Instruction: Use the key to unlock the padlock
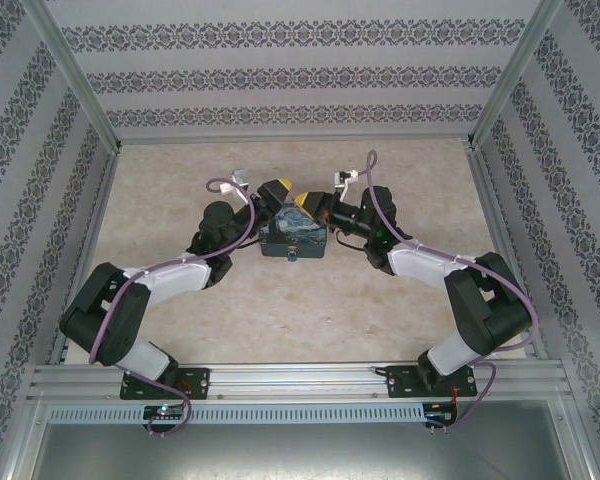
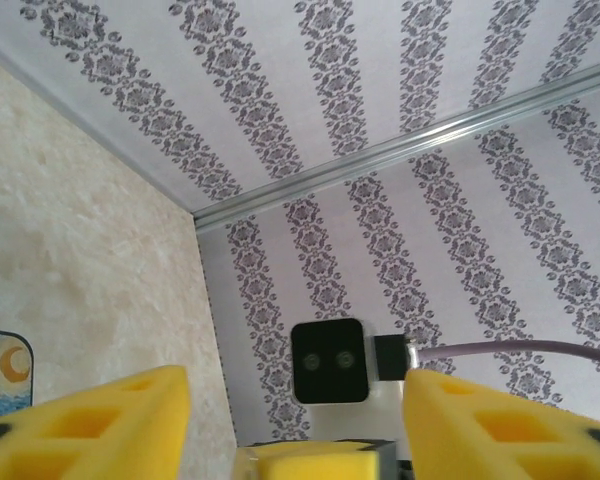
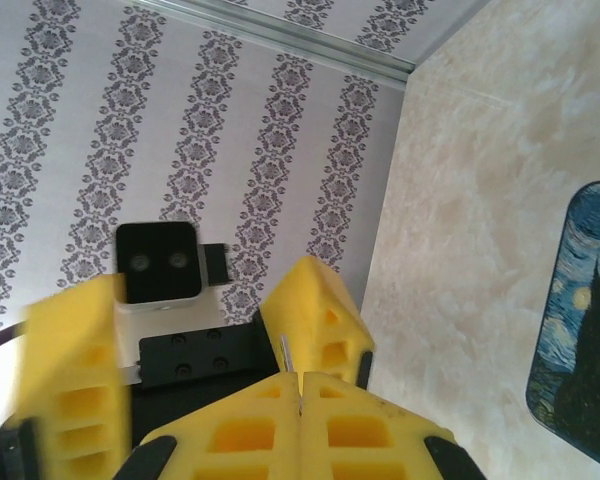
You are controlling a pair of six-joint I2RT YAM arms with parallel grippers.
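The padlock (image 1: 293,257) sits at the middle of the painted tin's (image 1: 280,240) near edge on the worktop (image 1: 380,320). It is too small to tell its long axis or heading. Both tools hover over the tin's far side, apart from it. The left tool (image 2: 295,400) gapes wide, holding nothing. The right tool (image 3: 300,395) is pressed closed, with a thin silvery sliver (image 3: 284,352) at its tip.
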